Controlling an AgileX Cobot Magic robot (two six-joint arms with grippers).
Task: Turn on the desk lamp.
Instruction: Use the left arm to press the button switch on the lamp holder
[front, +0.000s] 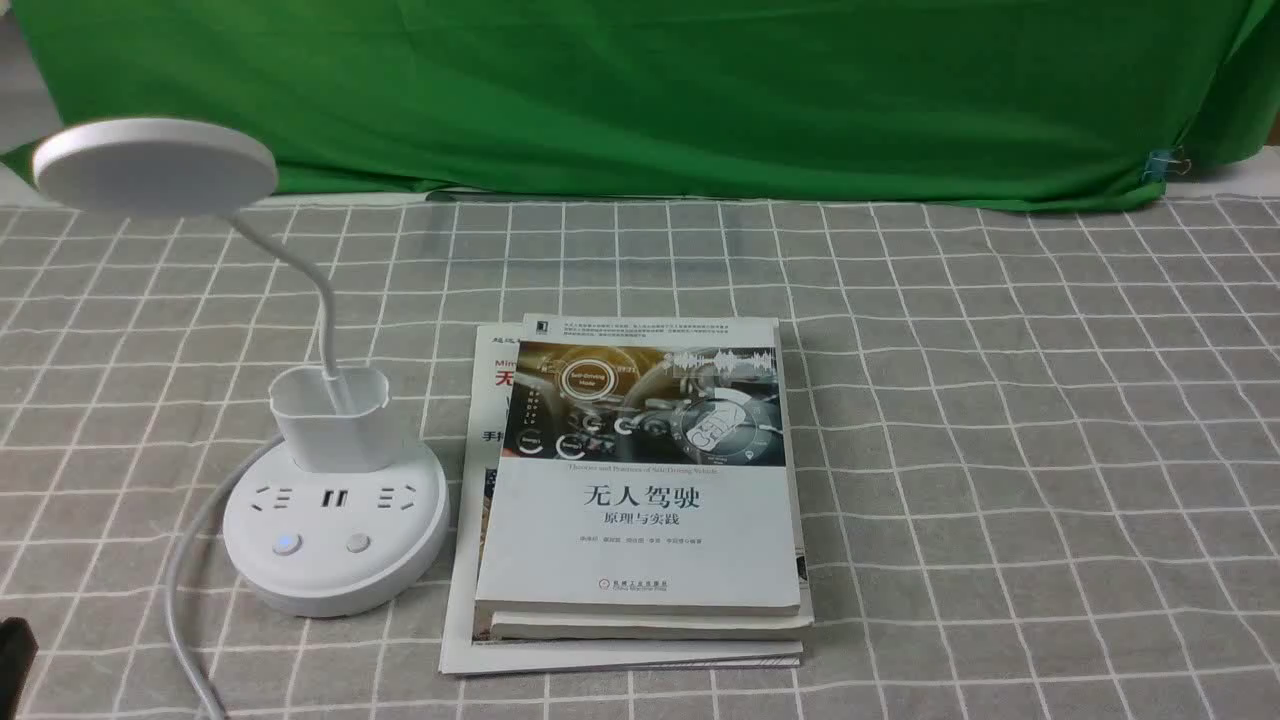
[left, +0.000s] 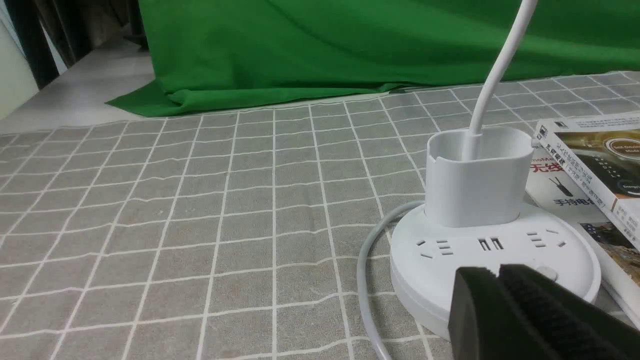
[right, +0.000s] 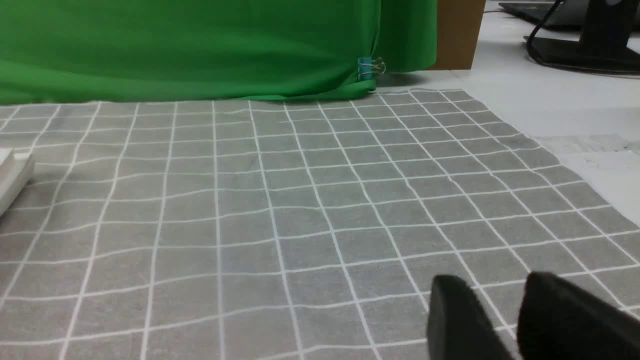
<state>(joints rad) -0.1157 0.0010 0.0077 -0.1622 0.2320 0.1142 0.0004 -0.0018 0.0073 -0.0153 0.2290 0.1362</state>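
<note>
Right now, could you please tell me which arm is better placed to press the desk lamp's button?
Left. The desk lamp stands on the robot's left, and the left hand is close beside its base. The right hand sees mostly checked cloth.

Grey fabric tablecloth with white grid lines (front: 1000, 450) spread over pale tabletop (right: 560, 115). Near its middle, stack of white paper books (front: 640, 540), topmost showing a dashboard picture. Behind, draped green cloth backdrop (front: 700, 90), small blue binder clip (front: 1160, 165) at its lower corner.
</note>
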